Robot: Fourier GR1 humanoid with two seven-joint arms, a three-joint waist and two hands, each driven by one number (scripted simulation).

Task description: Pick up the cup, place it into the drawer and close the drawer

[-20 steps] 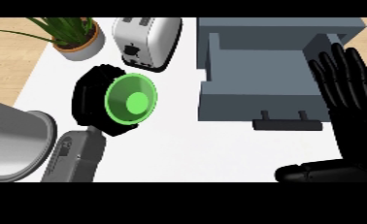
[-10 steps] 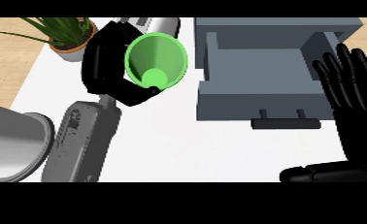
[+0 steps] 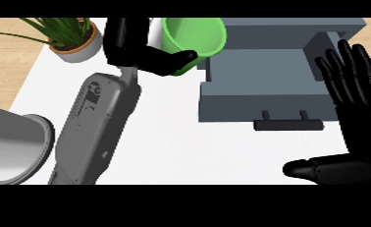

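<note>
White counter (image 3: 181,142) fills most of the head view, with a strip of light wooden flooring (image 3: 18,54) showing along its far left side. At about twelve o'clock, a bright green cup (image 3: 194,37) is held tilted above the counter, its open mouth facing up toward the viewer, its right side overlapping the left wall of the drawer. The left robot hand (image 3: 145,54) is curled around the cup's left side, the thumb reaching across below the rim and the fingers running up along the cup's outer wall. Its grey forearm (image 3: 98,127) slants up from seven o'clock toward the hand. At about two o'clock sits the grey drawer (image 3: 253,104), pulled open, its hollow inside visible and a dark handle (image 3: 288,123) on the front panel facing six o'clock. The cup is at the drawer's upper left corner, partly over its edge; whether it touches the drawer cannot be told. The right robot hand (image 3: 348,98) is at three o'clock, just beside the drawer's right side, fingers straight and spread upward, thumb stretched out toward five o'clock, holding nothing. At ten o'clock stands a potted plant (image 3: 72,42) with long green leaves. At eight o'clock, a pale grey rounded object (image 3: 22,147) is cut off by the view's left edge.
</note>
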